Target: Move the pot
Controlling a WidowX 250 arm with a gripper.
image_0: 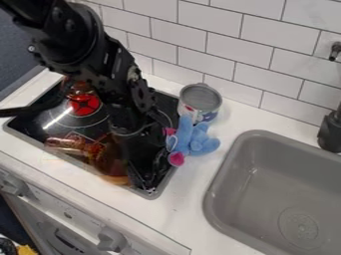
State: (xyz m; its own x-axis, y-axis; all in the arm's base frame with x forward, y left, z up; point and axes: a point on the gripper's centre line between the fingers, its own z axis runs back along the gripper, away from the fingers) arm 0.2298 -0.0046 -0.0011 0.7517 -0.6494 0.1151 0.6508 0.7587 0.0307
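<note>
Amber pot (108, 160) on the stovetop (37, 128) near its front edge, beside the claw (150, 172), whose grip we cannot tell; we judge a careless sideways sweep could tip it or snag the blue plush toy (194, 140).

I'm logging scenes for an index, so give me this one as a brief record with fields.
pot: amber, see-through, on stove, handle toward image left
gripper: black, low over the stove, right of the pot
grip on pot: cannot tell
toy: blue and pink plush, at stove's right edge
container: round, grey-topped, behind toy
sink: grey, at right
</note>
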